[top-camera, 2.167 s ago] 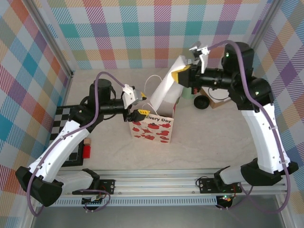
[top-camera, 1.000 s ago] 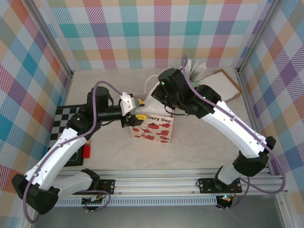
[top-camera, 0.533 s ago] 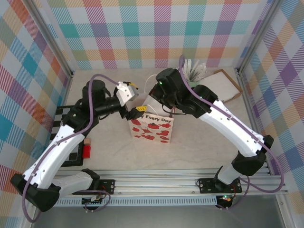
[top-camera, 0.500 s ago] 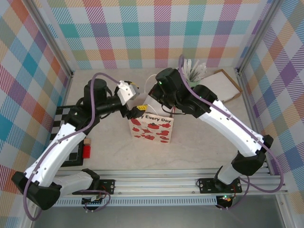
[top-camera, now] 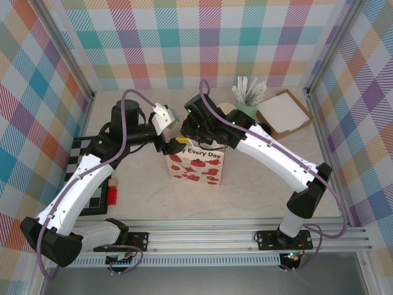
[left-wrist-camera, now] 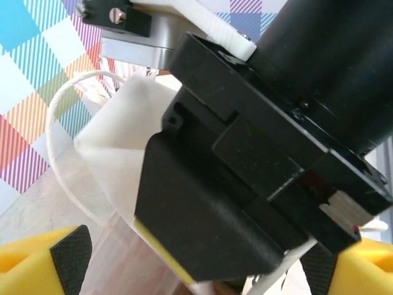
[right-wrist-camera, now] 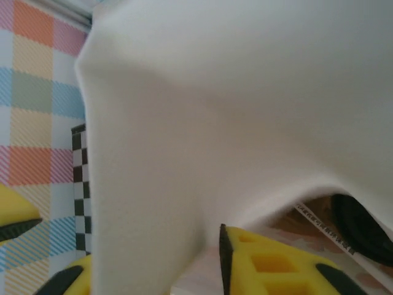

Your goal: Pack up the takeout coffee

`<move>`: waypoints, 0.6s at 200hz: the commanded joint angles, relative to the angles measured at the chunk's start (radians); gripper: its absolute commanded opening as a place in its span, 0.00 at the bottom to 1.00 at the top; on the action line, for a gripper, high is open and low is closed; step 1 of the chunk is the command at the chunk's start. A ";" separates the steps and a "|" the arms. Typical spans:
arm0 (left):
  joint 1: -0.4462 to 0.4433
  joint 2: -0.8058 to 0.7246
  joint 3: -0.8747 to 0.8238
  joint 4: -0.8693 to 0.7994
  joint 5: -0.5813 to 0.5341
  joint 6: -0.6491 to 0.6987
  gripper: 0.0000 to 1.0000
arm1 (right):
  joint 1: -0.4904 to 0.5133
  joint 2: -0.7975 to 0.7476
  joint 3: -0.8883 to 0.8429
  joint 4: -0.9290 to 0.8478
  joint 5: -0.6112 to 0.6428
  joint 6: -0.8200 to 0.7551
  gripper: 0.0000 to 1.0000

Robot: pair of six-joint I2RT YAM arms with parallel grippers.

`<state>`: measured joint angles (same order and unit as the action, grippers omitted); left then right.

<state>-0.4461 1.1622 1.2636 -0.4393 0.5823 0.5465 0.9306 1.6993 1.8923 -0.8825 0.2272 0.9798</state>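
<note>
Matt paper bag (right-wrist-camera: pixel 215 92), smooth pale tabletop (top-camera: pixel 258 190)

1. One red-printed paper bag (top-camera: pixel 198 165).
2. One mint-green cup (top-camera: pixel 247 106) holding white sticks.
3. One flat cardboard box (top-camera: pixel 284 114), white on top.
4. One checkerboard mat (top-camera: pixel 83 150).
5. Two small blocks: a red block (top-camera: pixel 112 196) and a tan block (top-camera: pixel 112 184).

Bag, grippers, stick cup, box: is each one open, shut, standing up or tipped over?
Bag: standing upright.
Left gripper: open, by the bag's top edge.
Right gripper: open, with a separate white sheet between its fingers.
Stick cup: upright, full of white sticks.
Box: lying flat, open on top.
</note>
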 commanded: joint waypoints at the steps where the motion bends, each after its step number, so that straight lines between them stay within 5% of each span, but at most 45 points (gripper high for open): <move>1: 0.017 -0.043 -0.015 0.031 0.031 0.006 0.89 | -0.023 -0.010 0.062 0.023 -0.153 -0.236 0.46; 30: 0.027 -0.036 -0.013 0.035 -0.035 -0.049 0.90 | -0.032 -0.017 0.213 -0.190 -0.183 -0.566 0.80; 54: 0.027 -0.031 -0.008 0.043 -0.068 -0.100 0.89 | -0.035 -0.064 0.194 -0.256 -0.113 -0.707 0.89; 73: 0.028 -0.036 -0.019 0.045 -0.085 -0.100 0.88 | -0.068 -0.093 0.152 -0.249 -0.042 -0.743 0.91; 120: 0.043 -0.006 0.014 -0.051 -0.135 -0.011 0.79 | -0.207 -0.148 0.043 -0.187 -0.285 -0.929 0.87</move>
<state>-0.4267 1.1427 1.2575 -0.4374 0.4686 0.4953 0.7666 1.5822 2.0045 -1.0771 0.0753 0.2428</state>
